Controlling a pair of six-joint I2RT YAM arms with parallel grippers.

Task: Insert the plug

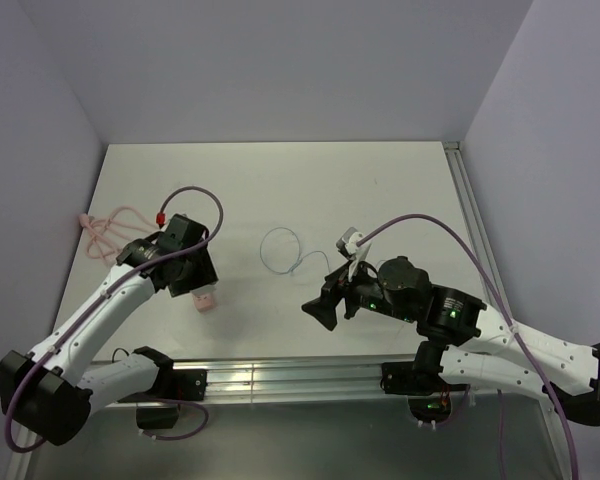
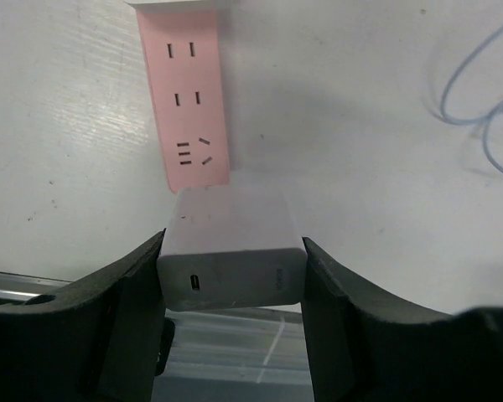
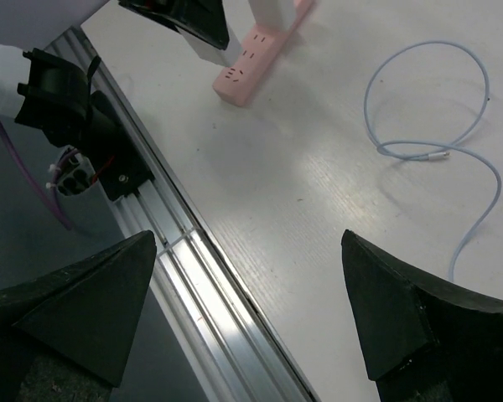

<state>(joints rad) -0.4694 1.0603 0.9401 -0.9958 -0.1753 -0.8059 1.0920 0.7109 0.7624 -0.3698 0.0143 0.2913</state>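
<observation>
While the left gripper (image 2: 235,244) clenches a white charger block (image 2: 233,219) in the air above the near end of the pink socket strip (image 2: 189,109), the right gripper (image 3: 250,243) hangs released and empty over the table (image 1: 380,190), where the plug (image 3: 436,154) lies loose on its looped wire (image 3: 426,43) between the arms.

We see a white table (image 1: 280,190) with a faint wood grain, closed in by plain pale grey-lilac walls (image 1: 280,70) at the back and on both sides. A metal rail (image 1: 280,378) runs along its near edge. The light is soft and even.
</observation>
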